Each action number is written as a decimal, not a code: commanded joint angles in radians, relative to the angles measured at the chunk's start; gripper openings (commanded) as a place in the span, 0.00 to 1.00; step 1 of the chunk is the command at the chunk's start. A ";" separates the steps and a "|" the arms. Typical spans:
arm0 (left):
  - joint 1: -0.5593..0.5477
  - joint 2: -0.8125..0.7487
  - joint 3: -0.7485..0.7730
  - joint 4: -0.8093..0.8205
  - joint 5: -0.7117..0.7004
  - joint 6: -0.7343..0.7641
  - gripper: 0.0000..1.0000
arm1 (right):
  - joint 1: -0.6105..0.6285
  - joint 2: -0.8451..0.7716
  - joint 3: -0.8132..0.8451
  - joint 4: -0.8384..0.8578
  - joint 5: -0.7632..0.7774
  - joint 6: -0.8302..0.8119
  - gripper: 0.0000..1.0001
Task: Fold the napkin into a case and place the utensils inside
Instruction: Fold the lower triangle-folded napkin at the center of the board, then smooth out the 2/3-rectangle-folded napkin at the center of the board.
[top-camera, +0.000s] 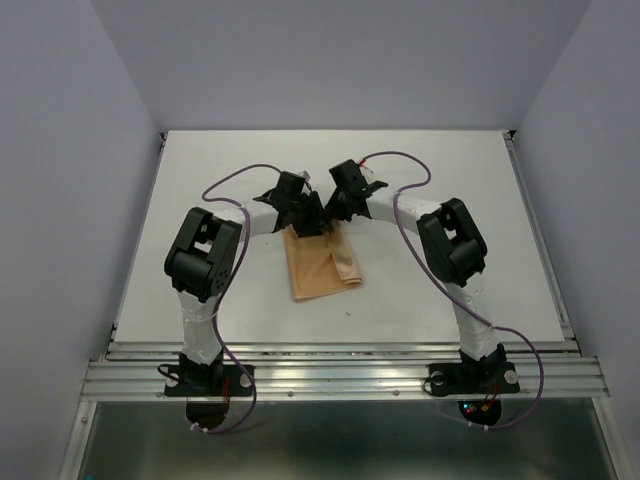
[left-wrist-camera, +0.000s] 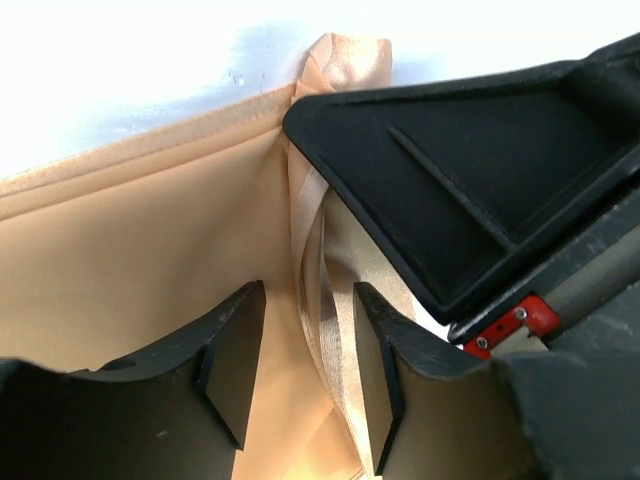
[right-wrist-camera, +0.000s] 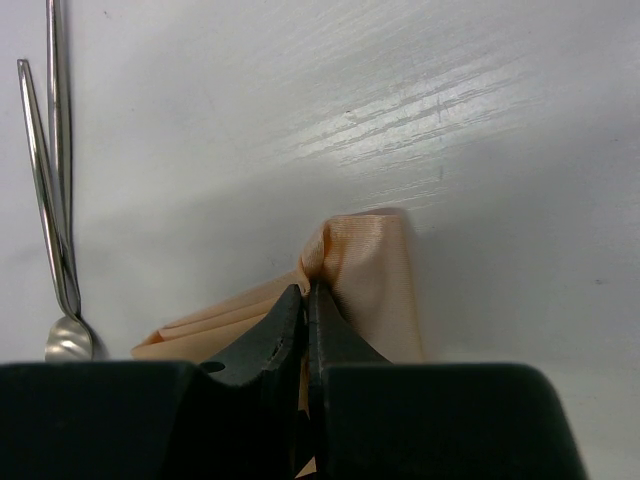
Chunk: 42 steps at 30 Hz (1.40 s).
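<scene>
Lying nearest: soft peach-orange cloth napkin (top-camera: 322, 265), folded into an oblong, mid-tabletop (top-camera: 450, 200), between both arms.
Left end effector (left-wrist-camera: 308, 300): open, with its black fingers (left-wrist-camera: 235, 350) astride a raised ridge of the napkin at its far edge.
Right end effector (right-wrist-camera: 308, 290): closed, pinching the napkin's far fold.
Utensils: thin silver metal utensils (right-wrist-camera: 45, 180), one a spoon, lie on the tabletop near the napkin's edge.

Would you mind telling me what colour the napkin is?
The napkin is plain peach-orange with no pattern; it shows best in the left wrist view.
</scene>
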<state>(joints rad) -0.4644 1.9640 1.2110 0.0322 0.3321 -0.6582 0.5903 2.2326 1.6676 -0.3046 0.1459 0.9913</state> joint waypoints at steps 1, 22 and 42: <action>-0.011 0.021 0.044 -0.005 -0.027 0.006 0.50 | 0.003 0.032 0.001 -0.037 0.026 -0.003 0.01; -0.013 0.032 0.067 -0.031 -0.044 0.029 0.00 | 0.003 -0.177 -0.092 -0.031 -0.006 -0.121 0.56; -0.011 -0.020 0.070 -0.058 -0.044 0.060 0.00 | -0.007 -0.617 -0.683 0.229 -0.225 -0.190 0.66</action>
<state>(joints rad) -0.4759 2.0018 1.2518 0.0078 0.3019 -0.6289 0.5884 1.6379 1.0111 -0.2142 0.0547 0.8227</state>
